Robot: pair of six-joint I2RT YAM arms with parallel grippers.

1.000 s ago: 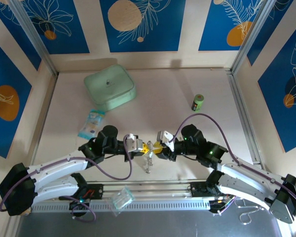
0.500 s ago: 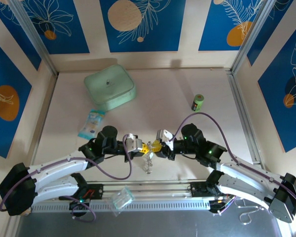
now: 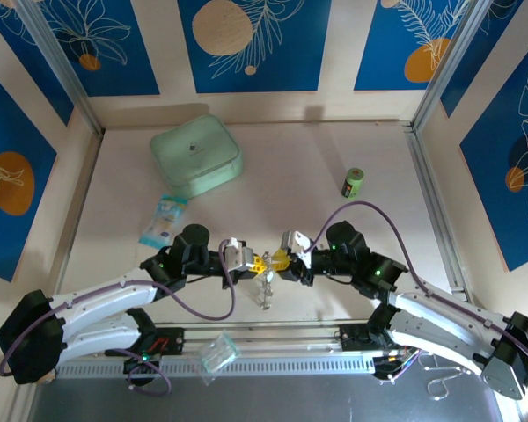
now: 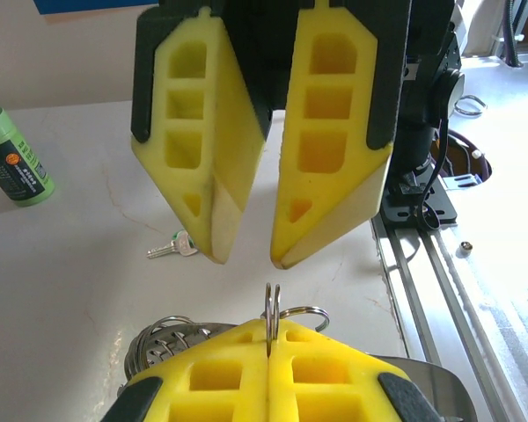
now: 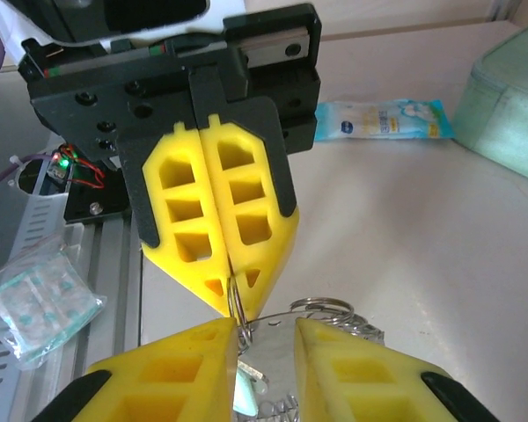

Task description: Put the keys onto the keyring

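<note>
The keyring (image 4: 271,306) is held in the air over the near middle of the table (image 3: 299,167), its thin split ring clamped upright between the tightly closed fingers of the left gripper (image 4: 271,329). Its beaded chain (image 4: 161,337) hangs below the ring and to one side. From above, the chain trails down toward the near table edge from the point where the two grippers meet.

Facing the ring from the other side is the right gripper (image 4: 246,258). Its fingers are parted and nothing shows between their tips, which sit just short of the ring's top edge. In the right wrist view a flat silvery piece and a pale green bit (image 5: 245,397) lie low between those fingers, close under the ring. I cannot tell whether that is the green-headed key, or whether it is threaded on.

A small silver key (image 4: 172,248) lies loose on the table just beyond the ring, touching neither gripper. Farther from the ring, well apart, are a green can (image 3: 355,183), a blue packet (image 3: 163,220) and a mint box (image 3: 196,156).

The work looks to be in its early or middle part. The ring is held and presented, but at least the silver key is off it. That key must be picked up, the ring's coil opened, and the key slid round.
</note>
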